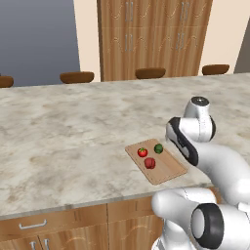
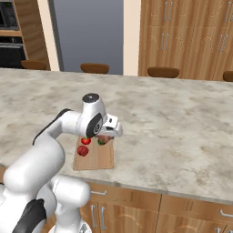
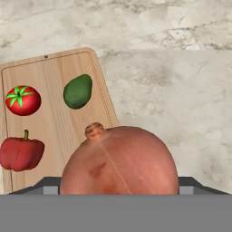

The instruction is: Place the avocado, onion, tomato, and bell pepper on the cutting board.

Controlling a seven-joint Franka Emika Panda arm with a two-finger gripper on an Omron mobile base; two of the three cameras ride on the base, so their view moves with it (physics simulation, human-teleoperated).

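Now onion (image 3: 118, 161) hangs over cutting board (image 3: 52, 81) (right edge).

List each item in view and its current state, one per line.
tomato: resting on the cutting board
avocado: resting on the board
bell pepper: lying on the board
onion: held in the gripper, above the board's edge
gripper: closed on the onion
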